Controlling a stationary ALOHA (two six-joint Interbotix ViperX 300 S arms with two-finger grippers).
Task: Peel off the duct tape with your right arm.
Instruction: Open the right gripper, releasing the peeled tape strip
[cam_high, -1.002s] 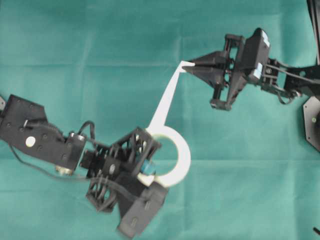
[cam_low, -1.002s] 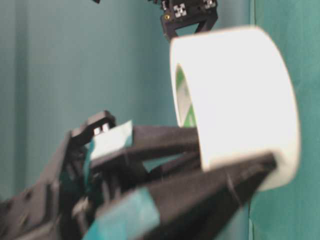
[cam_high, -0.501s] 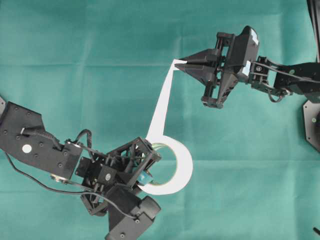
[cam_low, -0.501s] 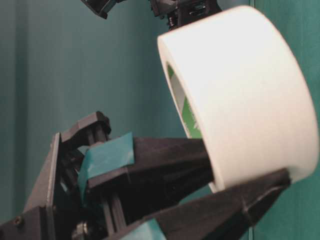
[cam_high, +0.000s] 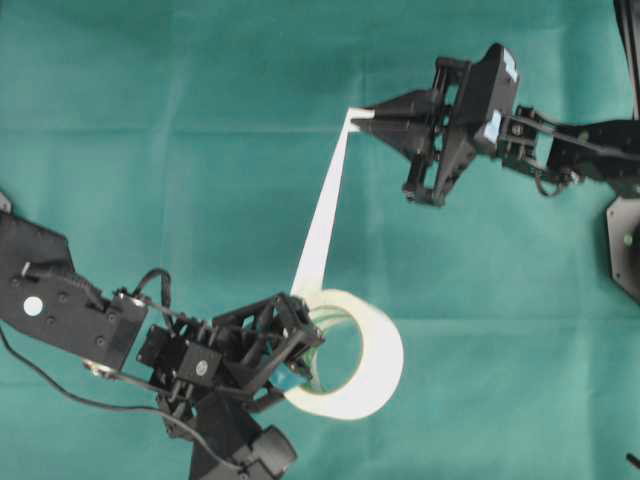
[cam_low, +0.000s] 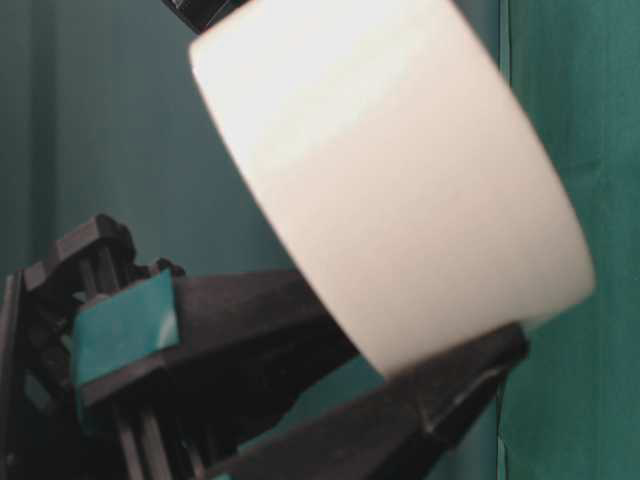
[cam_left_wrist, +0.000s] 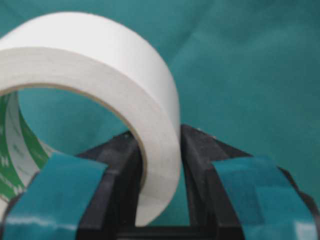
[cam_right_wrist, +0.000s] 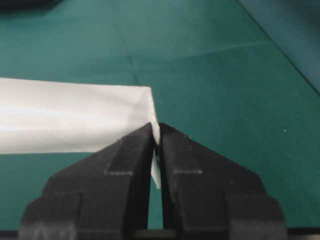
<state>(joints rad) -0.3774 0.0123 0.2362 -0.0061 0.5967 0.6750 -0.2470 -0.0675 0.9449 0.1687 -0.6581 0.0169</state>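
The duct tape roll (cam_high: 385, 355), white with a greenish inner core, is held above the table, low in the overhead view. My left gripper (cam_high: 300, 345) is shut on its wall, one finger inside the ring and one outside, as the left wrist view shows (cam_left_wrist: 155, 135). A flat white strip (cam_high: 322, 215) runs taut from the roll up to my right gripper (cam_high: 362, 113), which is shut on the strip's folded end (cam_right_wrist: 156, 131). The table-level view is filled by the roll (cam_low: 400, 190) and the left fingers (cam_low: 420, 410).
Green cloth (cam_high: 150, 150) covers the whole table, with faint fold lines. A black arm base (cam_high: 625, 245) sits at the right edge. The left arm's body and cable (cam_high: 60, 310) lie along the lower left.
The left gripper has carried the roll down and tilted it. The right gripper has edged up and left with the strip end. The peeled strip between them is longer.
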